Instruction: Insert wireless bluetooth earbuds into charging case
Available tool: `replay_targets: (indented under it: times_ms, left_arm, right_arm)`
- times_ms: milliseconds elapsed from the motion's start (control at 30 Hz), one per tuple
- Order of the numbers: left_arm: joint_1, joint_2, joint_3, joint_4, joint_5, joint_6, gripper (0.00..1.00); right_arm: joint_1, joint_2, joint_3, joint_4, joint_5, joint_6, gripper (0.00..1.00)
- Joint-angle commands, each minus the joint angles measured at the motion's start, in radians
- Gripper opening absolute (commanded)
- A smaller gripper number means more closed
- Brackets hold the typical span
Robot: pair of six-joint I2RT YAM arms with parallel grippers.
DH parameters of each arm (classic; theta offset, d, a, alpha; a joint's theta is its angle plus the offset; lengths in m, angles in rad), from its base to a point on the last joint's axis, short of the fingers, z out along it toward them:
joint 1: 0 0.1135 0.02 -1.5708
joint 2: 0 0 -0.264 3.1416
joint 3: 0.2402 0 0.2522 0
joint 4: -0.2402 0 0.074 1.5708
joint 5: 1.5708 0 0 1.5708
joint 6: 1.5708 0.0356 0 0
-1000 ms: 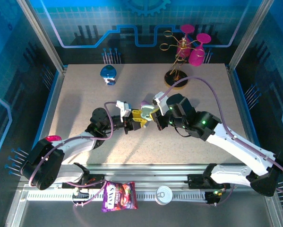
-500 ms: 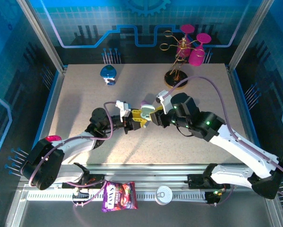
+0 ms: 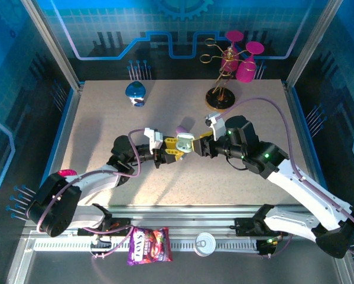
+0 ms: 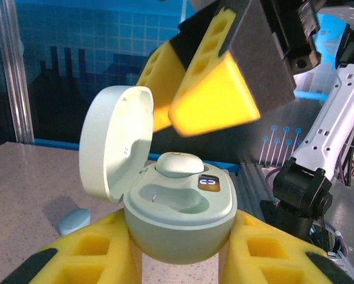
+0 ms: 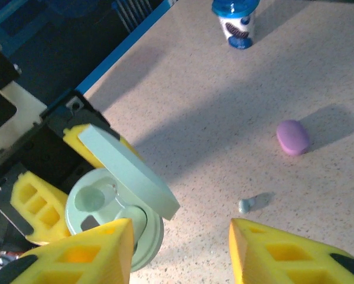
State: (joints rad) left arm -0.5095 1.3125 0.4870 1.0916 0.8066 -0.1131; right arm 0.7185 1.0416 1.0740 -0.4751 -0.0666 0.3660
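Case (image 4: 182, 207) underside hidden between closed left tool (image 4: 178, 257) fingers (image 4: 88, 251).

Cool blue light, soft shadows across the table (image 3: 94, 121), blurred wrist-view foregrounds

The left arm (image 3: 94, 180), at lower left, and the right arm (image 3: 301, 186), at lower right, have black joints and white shells. A purple cable (image 3: 256, 99) loops along each. The left gripper (image 4: 177, 251) and right gripper (image 5: 182, 248) have yellow block fingers (image 5: 289, 251) with square hollows.

fixed overhead from behind; two close wrist views on opposite sides of one mint case (image 4: 179, 236)
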Motion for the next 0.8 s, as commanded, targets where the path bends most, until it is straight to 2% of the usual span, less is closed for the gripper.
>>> replay_targets:
  times_ms: [0, 200, 500, 767]
  left_arm:
    - [0.000, 0.014, -0.004, 0.073, 0.048, 0.044, 0.27]
    - [0.002, 0.014, 0.002, 0.087, 0.063, 0.040, 0.27]
    - [0.001, 0.014, -0.022, 0.125, 0.062, 0.106, 0.27]
    - [0.001, 0.026, -0.021, 0.170, 0.095, 0.151, 0.28]
  right_arm:
    - [-0.010, -0.004, -0.009, 0.034, -0.068, -0.010, 0.47]
    - [-0.011, 0.005, -0.006, 0.027, -0.072, -0.021, 0.48]
    - [-0.038, -0.105, -0.062, 0.094, -0.039, -0.026, 0.48]
    - [-0.054, -0.117, -0.079, 0.169, -0.176, -0.021, 0.48]
